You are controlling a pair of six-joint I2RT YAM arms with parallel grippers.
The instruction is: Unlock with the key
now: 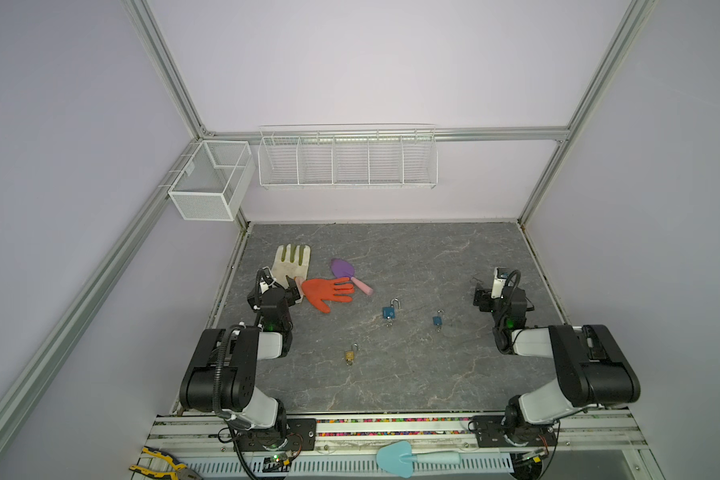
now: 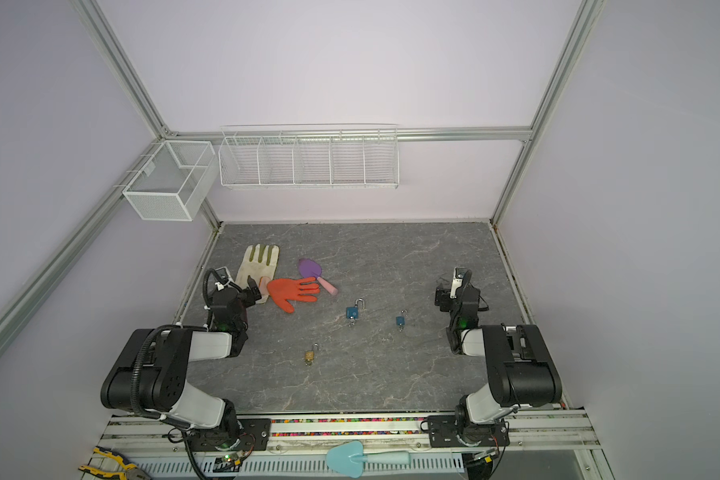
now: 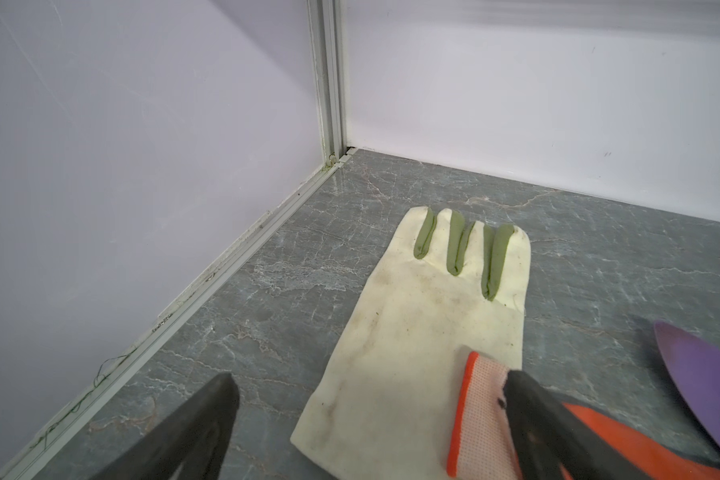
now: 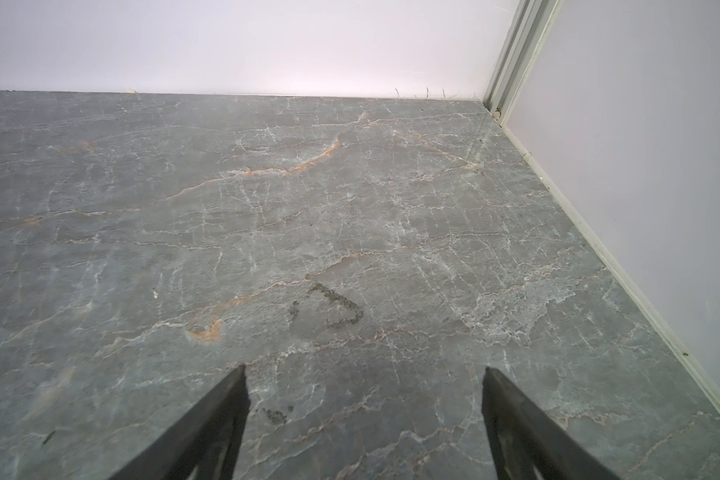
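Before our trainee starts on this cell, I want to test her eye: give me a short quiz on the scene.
1. How many padlocks lie on the table?
2. True or false: the right claw is shut on a padlock.
3. The orange glove has its cuff resting on: A the cream glove; B the purple trowel; C a padlock.
Key: 1 three; 2 false; 3 A.
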